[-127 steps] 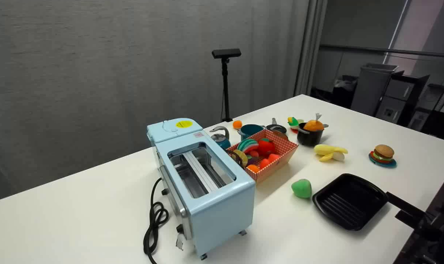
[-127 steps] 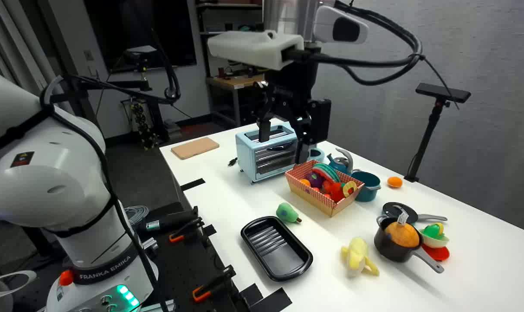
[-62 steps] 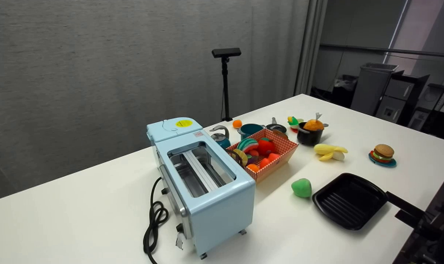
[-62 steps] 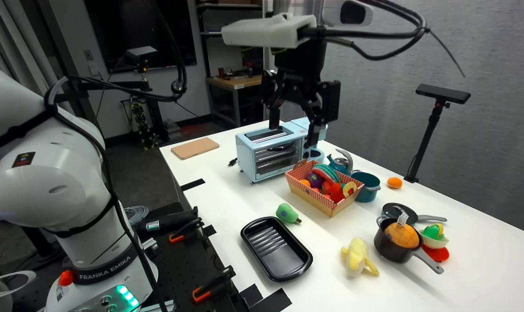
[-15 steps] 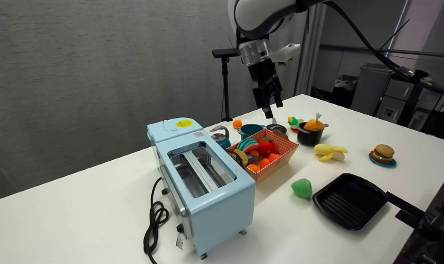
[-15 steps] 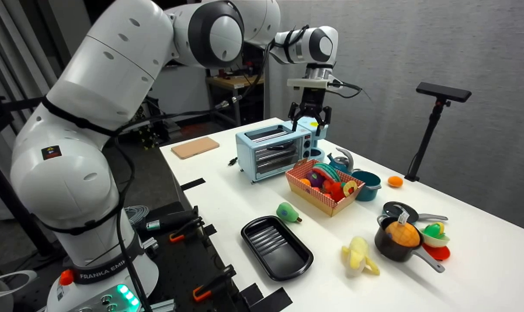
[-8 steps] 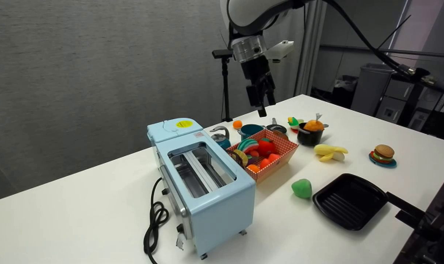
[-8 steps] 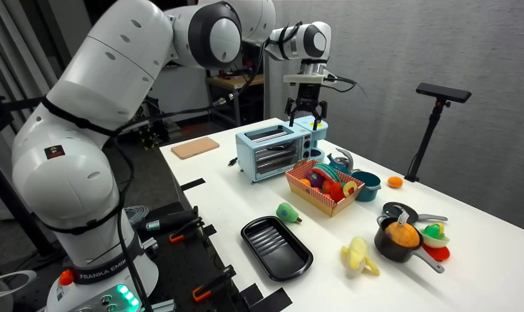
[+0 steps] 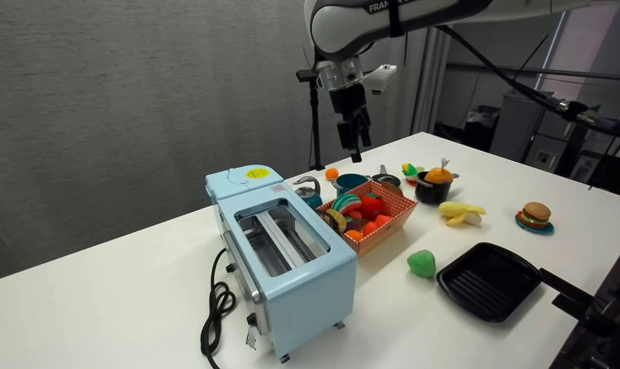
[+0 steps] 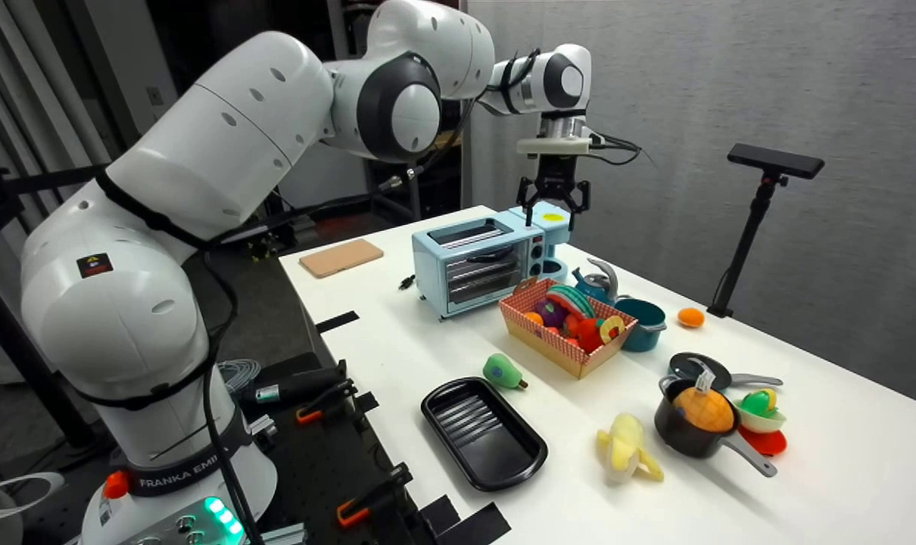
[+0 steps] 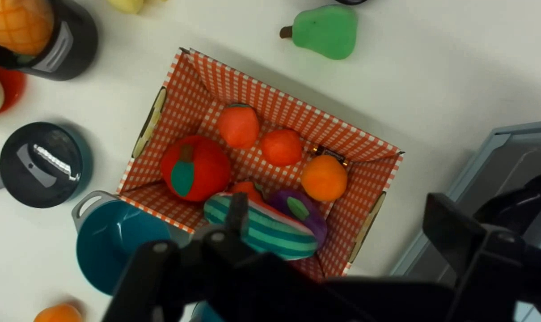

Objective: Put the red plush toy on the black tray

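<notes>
Several red plush toys lie in the red-checked basket [image 11: 270, 96]. The largest red plush toy [image 11: 210, 167] is round with a green leaf, beside smaller red ones [image 11: 281, 147]; which one is meant, I cannot tell. That large red toy [image 9: 372, 205] also shows in an exterior view. The black tray [image 10: 484, 435] lies bare on the table, with a raised rim; both exterior views show it. My gripper [image 10: 550, 223] hangs high above the table, pointing down. In the wrist view my gripper [image 11: 337, 210] is open with nothing held, one finger over the watermelon toy, the other over the toaster.
The light-blue toaster [image 9: 310, 302] stands beside the basket. A green pear toy [image 10: 503, 371] lies between tray and basket. A teal pot [image 10: 640, 325], a kettle [image 10: 598, 284], a black pot with a pineapple [image 10: 689, 424] and a banana [image 10: 624, 446] are around. Behind rises a camera stand [image 10: 753, 219].
Since a few seconds ago my arm has swung out over the basket side of the table. Lately my gripper has drifted left in an exterior view, staying open. The toys and tray have not moved.
</notes>
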`<action>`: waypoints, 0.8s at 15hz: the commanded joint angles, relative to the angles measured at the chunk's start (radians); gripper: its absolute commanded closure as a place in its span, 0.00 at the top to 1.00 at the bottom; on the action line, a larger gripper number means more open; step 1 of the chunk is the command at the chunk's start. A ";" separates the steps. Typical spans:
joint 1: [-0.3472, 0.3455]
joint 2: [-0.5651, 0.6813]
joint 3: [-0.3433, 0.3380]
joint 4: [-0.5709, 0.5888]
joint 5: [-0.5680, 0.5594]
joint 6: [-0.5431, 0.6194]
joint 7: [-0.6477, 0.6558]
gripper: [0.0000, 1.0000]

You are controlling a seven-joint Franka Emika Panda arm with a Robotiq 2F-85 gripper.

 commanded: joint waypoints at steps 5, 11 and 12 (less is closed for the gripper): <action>-0.021 0.207 -0.034 0.268 -0.016 -0.106 -0.056 1.00; -0.022 0.282 -0.053 0.333 -0.016 -0.190 -0.049 1.00; -0.022 0.280 -0.063 0.319 -0.012 -0.188 -0.047 1.00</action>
